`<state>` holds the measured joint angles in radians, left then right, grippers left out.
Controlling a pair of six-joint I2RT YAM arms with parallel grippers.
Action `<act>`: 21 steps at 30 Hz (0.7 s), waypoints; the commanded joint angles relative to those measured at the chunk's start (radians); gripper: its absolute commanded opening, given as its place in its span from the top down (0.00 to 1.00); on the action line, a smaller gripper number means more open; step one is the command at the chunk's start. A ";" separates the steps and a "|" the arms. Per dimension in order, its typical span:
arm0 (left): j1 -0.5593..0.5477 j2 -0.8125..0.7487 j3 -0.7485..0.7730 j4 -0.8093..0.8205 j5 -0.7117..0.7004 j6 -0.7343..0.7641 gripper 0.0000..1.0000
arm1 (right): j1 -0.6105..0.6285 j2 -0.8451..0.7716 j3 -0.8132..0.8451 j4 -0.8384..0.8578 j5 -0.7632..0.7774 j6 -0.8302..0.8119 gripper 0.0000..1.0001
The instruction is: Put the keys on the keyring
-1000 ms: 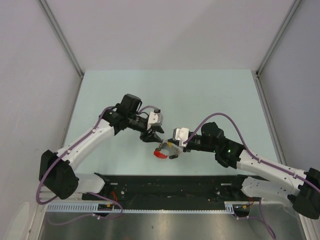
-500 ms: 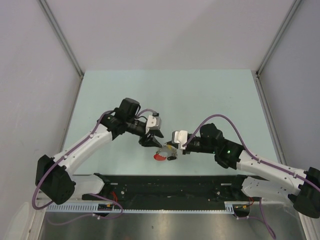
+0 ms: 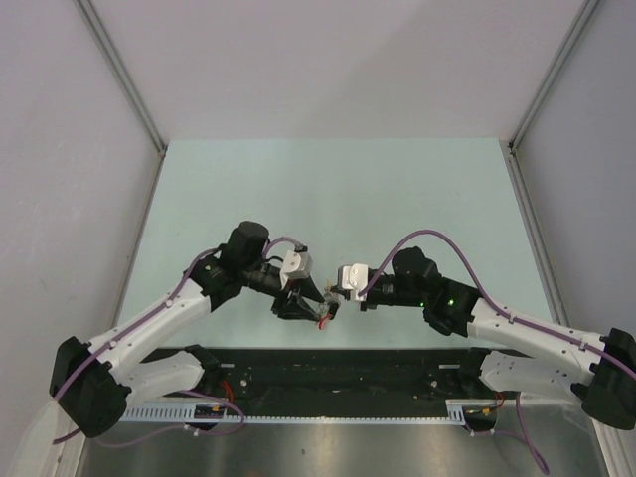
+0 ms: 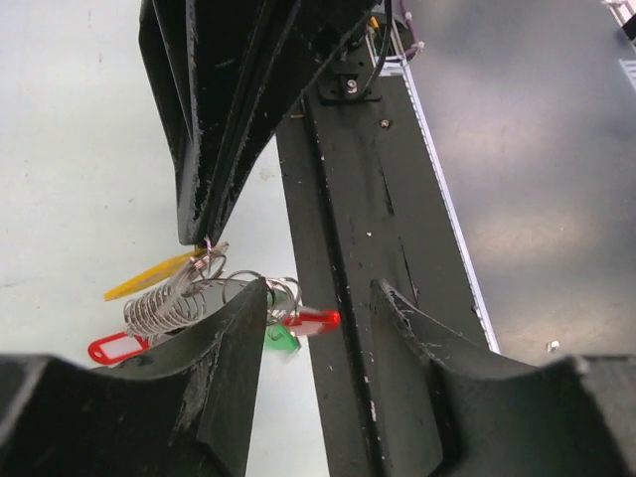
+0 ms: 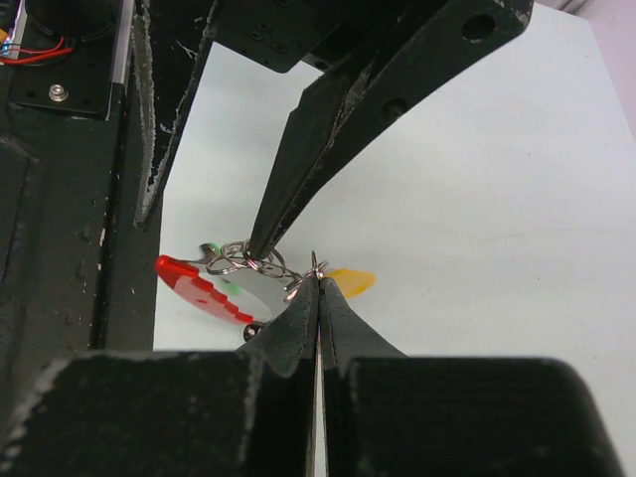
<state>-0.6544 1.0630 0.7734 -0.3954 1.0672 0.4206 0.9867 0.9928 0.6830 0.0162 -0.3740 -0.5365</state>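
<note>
Since a second ago, left claw has moved beside right claw toward the desk's near edge. I see right claw pressed together, pinching a wire loop of the keyring beside yellow key, at the desk's near edge. Left claw is spread, one fingertip at the loops.

Keys bunching with keyring near table's near edge. Yellow-orange key sticking out flat to one side. Green key peeking out beside red key. Wire loops tangling between them, coil lying sideways.
</note>
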 commanded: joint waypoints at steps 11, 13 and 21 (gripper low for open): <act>0.022 -0.135 -0.019 0.119 -0.065 -0.077 0.54 | 0.027 -0.013 0.055 0.018 -0.006 -0.028 1.00; 0.057 -0.133 -0.011 0.101 -0.053 -0.043 0.54 | 0.030 -0.017 0.055 0.014 -0.003 -0.029 1.00; 0.111 0.021 0.157 -0.057 -0.006 0.145 0.54 | 0.046 -0.020 0.055 0.011 0.004 -0.034 1.00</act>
<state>-0.5541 0.9989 0.8112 -0.3592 1.0107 0.4271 1.0225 0.9947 0.6834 0.0032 -0.3737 -0.5549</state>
